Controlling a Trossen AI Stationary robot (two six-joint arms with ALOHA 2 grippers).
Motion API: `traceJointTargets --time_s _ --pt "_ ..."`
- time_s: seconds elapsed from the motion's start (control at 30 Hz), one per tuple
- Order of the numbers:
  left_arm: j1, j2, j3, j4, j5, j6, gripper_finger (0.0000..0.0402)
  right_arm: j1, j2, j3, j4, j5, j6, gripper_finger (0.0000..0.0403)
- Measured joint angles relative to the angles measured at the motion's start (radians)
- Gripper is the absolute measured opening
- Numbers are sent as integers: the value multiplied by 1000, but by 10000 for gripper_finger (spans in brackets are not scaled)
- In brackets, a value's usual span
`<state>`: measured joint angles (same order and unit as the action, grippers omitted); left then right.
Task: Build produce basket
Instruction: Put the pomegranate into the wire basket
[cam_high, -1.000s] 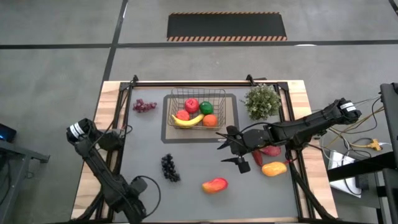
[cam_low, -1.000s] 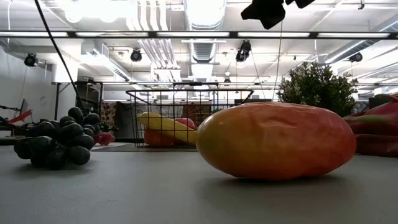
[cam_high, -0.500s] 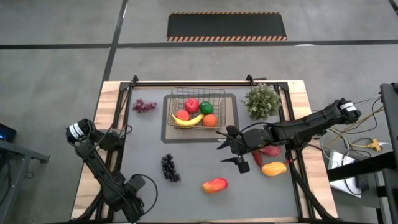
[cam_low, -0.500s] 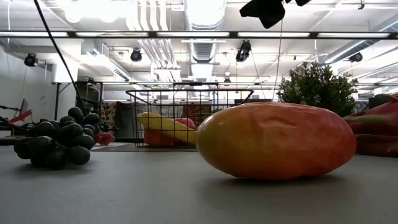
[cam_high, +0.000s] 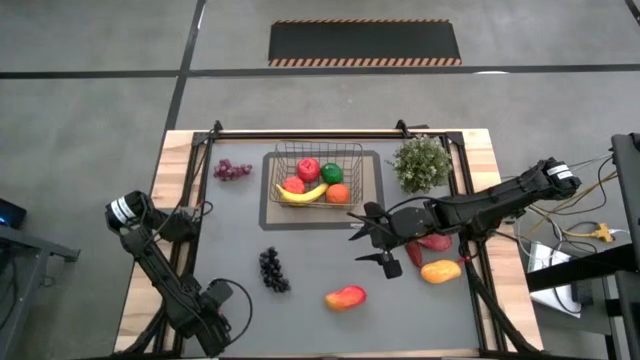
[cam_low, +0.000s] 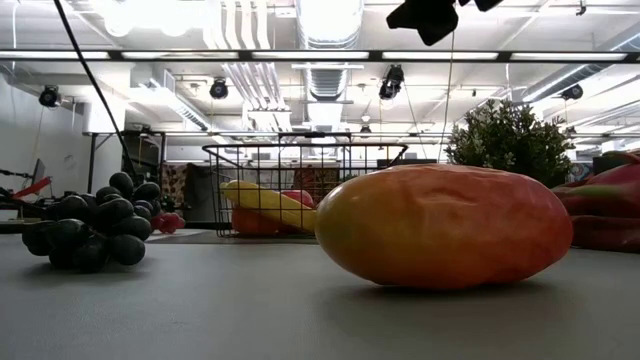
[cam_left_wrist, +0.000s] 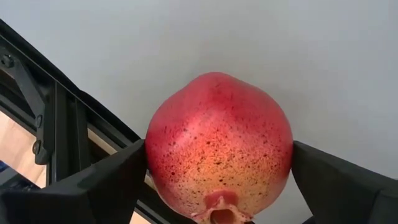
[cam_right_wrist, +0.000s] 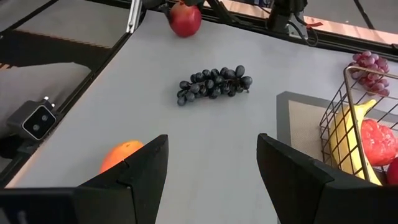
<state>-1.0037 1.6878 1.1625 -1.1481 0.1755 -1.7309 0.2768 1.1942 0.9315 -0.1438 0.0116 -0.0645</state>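
The dark wire basket (cam_high: 318, 172) stands on a grey tray and holds a banana (cam_high: 300, 193), red apple (cam_high: 308, 168), green pepper (cam_high: 332, 173) and orange (cam_high: 338, 193). On the table lie dark grapes (cam_high: 273, 268), purple grapes (cam_high: 232, 170), a red-yellow mango (cam_high: 345, 297), a second mango (cam_high: 441, 270) and a dragon fruit (cam_high: 432, 241). My right gripper (cam_high: 370, 240) hangs open above the table, right of the basket. My left gripper (cam_high: 215, 312), at the near-left edge, is closing on a red speckled pomegranate (cam_left_wrist: 217, 143) that its own body hides in the high view. My left gripper does not yet grip the pomegranate; its widest part (cam_left_wrist: 152, 149) is between the two fingers (cam_left_wrist: 112, 180), which come at it from above. The crown end (cam_left_wrist: 214, 208) faces the wrist camera. Whether the fruit is lifted off the table, I cannot tell.
A bushy green plant (cam_high: 422, 162) stands right of the basket. The table's dark frame rail (cam_left_wrist: 56, 124) runs close beside the pomegranate. A bare stretch of grey table lies between the dark grapes (cam_right_wrist: 212, 84) and the basket (cam_right_wrist: 354, 137).
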Motion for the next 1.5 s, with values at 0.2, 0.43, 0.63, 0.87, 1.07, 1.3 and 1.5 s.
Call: traceJointTargets --time_s 0.2,0.43,0.63,0.87,1.07,1.3,1.5 --pt "0 0 4 4 1 -13 310 0 0 -2 -1 0 -16 228" --pt "31 -1 92 5 1 -17 304 0 0 -2 -39 3 -26 228" --pt "120 -2 215 -12 3 68 303 0 -2 -2 -94 11 -60 228" --pt "272 -2 409 -142 21 300 302 0 -3 -22 -140 3 -91 228" --pt "438 -3 524 -271 -13 601 302 0 -9 -88 -80 -46 -137 228" --pt "694 -3 583 -334 -44 1037 302 0 -25 -127 -61 -46 -182 228" --pt "955 -3 640 -353 -134 1351 302 0 -67 -138 -58 -46 -203 228"
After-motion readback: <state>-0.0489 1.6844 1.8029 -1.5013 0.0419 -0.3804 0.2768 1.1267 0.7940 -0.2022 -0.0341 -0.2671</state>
